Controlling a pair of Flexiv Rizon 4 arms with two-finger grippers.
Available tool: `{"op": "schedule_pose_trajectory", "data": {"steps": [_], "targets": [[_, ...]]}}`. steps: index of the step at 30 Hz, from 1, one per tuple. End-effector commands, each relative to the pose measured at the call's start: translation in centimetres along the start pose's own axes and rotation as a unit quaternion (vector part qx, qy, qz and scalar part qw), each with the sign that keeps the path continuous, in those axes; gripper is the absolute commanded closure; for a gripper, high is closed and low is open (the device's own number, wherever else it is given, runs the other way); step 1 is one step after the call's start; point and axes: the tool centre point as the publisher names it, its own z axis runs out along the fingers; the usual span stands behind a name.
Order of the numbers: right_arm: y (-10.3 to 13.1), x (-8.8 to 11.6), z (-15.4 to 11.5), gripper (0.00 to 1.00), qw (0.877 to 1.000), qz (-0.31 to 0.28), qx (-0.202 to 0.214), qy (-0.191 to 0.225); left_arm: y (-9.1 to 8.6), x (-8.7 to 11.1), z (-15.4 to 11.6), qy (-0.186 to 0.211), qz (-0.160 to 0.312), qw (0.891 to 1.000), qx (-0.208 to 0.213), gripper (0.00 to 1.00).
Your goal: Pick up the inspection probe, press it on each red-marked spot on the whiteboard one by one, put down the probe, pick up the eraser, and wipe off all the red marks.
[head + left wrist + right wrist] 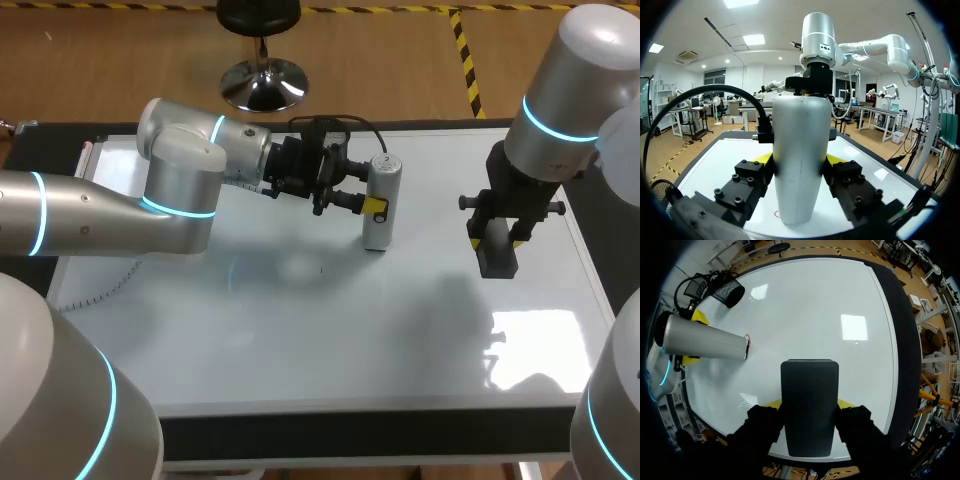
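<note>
Head view shows the left pincer [372, 206] clenched on the probe [381, 195], a smooth, matte silver cylinder with a rounded top. It stands upright between the fingers, base on the glossy whiteboard [300, 330]. A thin red mark [776, 214] peeks out at its foot, so pressing seems under way. The right pincer [497, 238] grips the eraser [497, 262], a dark, round-cornered block, between its fingers; setting the probe down and wiping look left to do.
</note>
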Motion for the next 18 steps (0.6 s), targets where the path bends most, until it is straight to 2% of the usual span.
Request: {"op": "schedule_pose_trajectory", "data": {"steps": [1,9,11,16,18], "targets": [[0.0,-0.1,0.0,1.0,1.0,-0.001,0.0,0.001,0.9,0.2,0.2,0.0,0.0,1.0,-0.002,1.0],[0.0,-0.1,0.0,1.0,1.0,-0.001,0.0,0.001,-0.1,0.4,0.1,-0.002,0.012,1.0,0.0,1.0],[0.0,-0.1,0.0,1.0,1.0,-0.001,0.0,0.001,-0.6,0.4,0.2,0.005,0.015,1.0,-0.017,1.0],[0.0,-0.1,0.0,1.0,1.0,-0.001,0.0,0.001,-1.9,0.5,0.2,0.009,0.027,1.0,-0.006,1.0],[0.0,-0.1,0.0,1.0,1.0,-0.001,0.0,0.001,-2.4,0.5,0.2,0.013,0.032,0.999,-0.031,1.0]]}}
